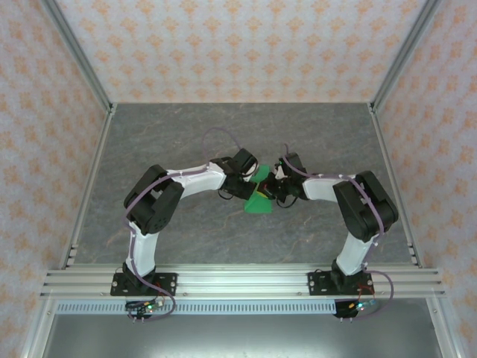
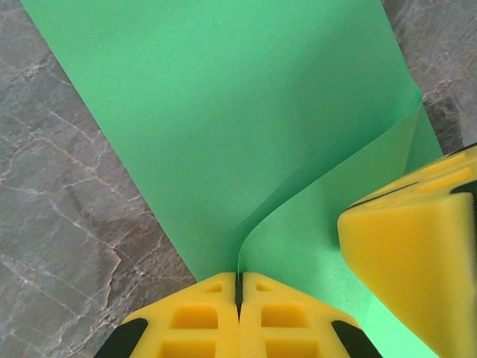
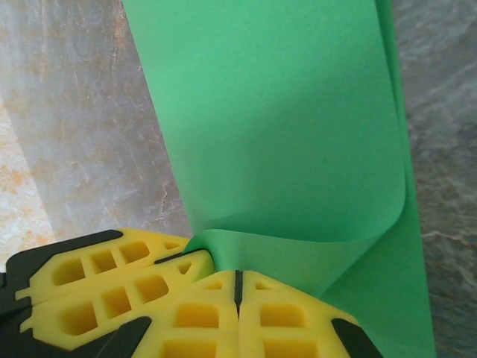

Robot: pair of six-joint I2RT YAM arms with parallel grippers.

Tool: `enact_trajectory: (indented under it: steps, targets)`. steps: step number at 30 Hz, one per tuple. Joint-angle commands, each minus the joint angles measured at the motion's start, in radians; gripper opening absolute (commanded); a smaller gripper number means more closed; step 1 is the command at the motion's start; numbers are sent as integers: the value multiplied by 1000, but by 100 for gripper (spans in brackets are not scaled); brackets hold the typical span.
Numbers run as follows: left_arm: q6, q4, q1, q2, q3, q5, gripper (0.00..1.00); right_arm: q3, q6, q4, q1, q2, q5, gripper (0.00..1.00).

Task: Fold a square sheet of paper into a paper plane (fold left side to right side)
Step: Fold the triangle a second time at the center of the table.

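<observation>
Top view: my left end effector (image 1: 246, 186) and right end effector (image 1: 273, 185) meet at the middle of the grey marbled surface (image 1: 186, 231), with the thin bright green sheet of paper (image 1: 259, 203) between them. Left wrist: my fingers (image 2: 201, 321) are clenched on the sheet's curled-up edge. Right wrist: same deal, clamped on that raised flap, the rest lying flat.

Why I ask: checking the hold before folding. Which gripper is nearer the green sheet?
Neither: both touch it. The left gripper is shut on the lifted edge of the square sheet of paper; the right gripper is shut on that edge close beside it.
</observation>
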Motion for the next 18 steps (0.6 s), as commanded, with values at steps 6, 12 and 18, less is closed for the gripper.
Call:
enact_trajectory:
  steps: [6, 12, 18]
  targets:
    - [25, -45, 5, 43, 15, 8, 2, 27, -64, -81, 2, 22, 53, 1]
    - [26, -48, 5, 45, 14, 6, 3, 34, -87, -115, 2, 25, 77, 1]
    - [31, -58, 5, 34, 19, -11, 10, 33, -93, -134, 4, 37, 91, 1]
